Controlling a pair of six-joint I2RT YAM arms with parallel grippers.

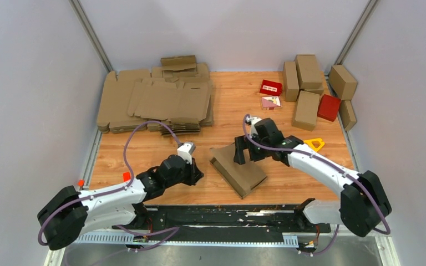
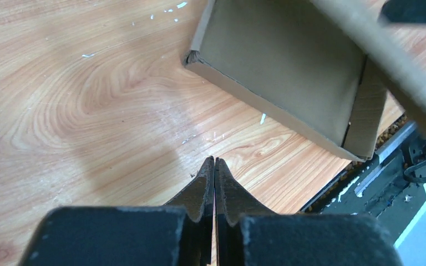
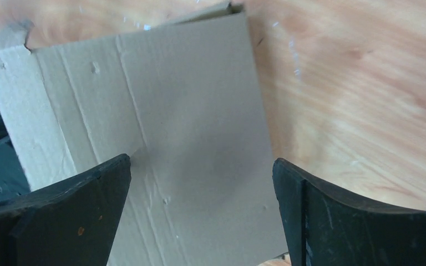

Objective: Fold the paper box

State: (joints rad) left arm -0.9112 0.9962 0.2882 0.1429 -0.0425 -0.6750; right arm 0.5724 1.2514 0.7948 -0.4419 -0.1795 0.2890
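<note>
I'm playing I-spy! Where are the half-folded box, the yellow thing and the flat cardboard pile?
half-folded box point(image 1: 238, 170): top view, on its big brown panel.
yellow thing point(image 1: 314, 144): top view, on its yellow body.
flat cardboard pile point(image 1: 161, 100): top view, on the top sheet.

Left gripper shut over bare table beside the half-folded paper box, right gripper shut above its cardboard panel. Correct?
Not quite: the right gripper is open, not shut; the right wrist view shows its jaws spread wide above the paper box panel. The left gripper is shut over the bare table beside the box, as stated.
</note>
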